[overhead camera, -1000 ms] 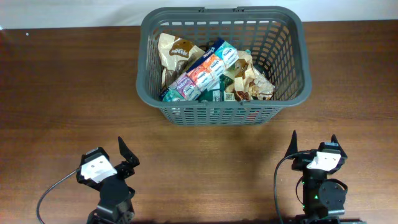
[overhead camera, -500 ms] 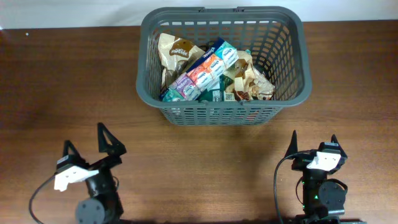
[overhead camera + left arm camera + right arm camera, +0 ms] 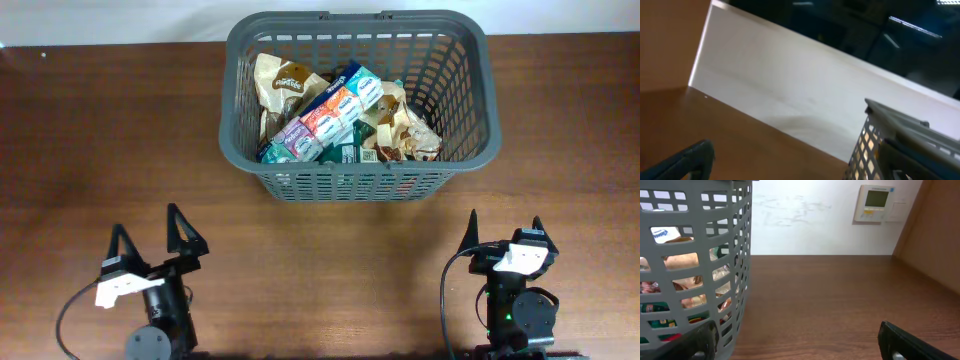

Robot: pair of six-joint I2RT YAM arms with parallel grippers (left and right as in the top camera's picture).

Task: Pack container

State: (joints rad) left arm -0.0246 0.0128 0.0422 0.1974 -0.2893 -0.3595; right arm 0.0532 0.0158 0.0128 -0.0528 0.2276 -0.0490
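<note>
Grey slotted plastic forms the container (image 3: 350,182), which stands at the far middle of the brown desk (image 3: 100,130), heaped with snack packets (image 3: 330,115). My left end effector (image 3: 147,225) is at the near left, its fingers spread wide with nothing held. My right end effector (image 3: 503,222) is at the near right, also spread wide with nothing held. Both are well apart from the container.
</note>
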